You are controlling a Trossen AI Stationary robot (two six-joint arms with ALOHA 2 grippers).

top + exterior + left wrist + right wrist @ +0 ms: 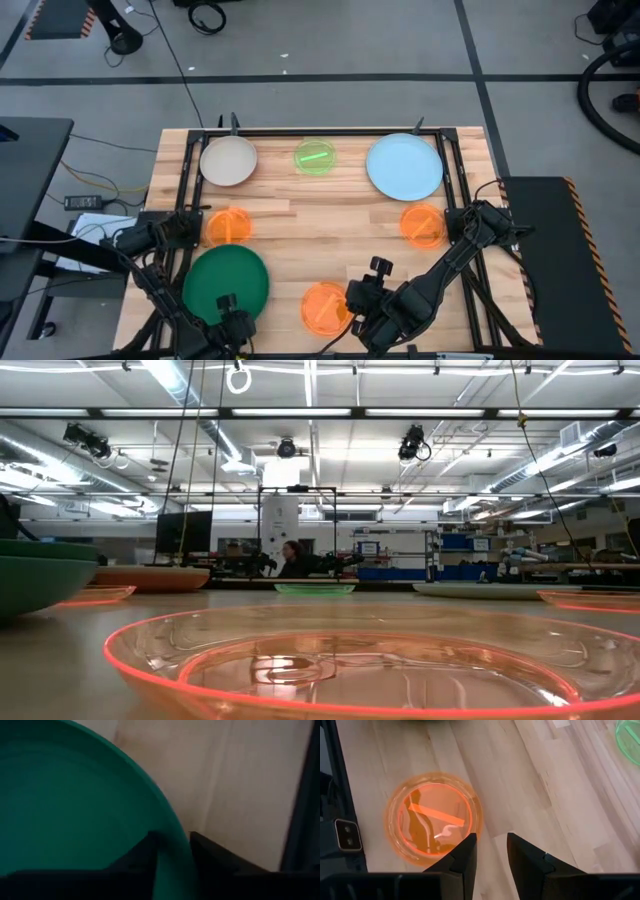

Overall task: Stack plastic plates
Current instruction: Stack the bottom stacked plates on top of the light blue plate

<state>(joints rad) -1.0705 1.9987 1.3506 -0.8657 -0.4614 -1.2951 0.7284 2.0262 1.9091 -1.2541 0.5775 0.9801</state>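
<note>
Seven plastic plates lie spread over the wooden table (300, 215), none of them stacked yet. Along the far edge sit a beige plate (228, 160), a small neon-green plate (315, 157) and a large light-blue plate (404, 166), each well apart from the others. Nearer the middle, one small orange plate (229, 227) lies on the left side and another orange plate (423, 225) on the right. At the near edge are the large dark green plate (226, 284) and a third small orange plate (324, 307).

The left gripper (229, 318) is at the near rim of the dark green plate. Its wrist view shows the two fingers (132, 857) closing on that rim, one inside the plate and one outside.

The right gripper (358, 312) hovers just beside the small orange plate at the near edge. In its wrist view the fingers (522, 852) stand a little apart, holding nothing, with the plate's rim just next to them.

In the low view this orange plate fills the foreground, and a person (293, 560) sits in the room far behind the table.
</note>
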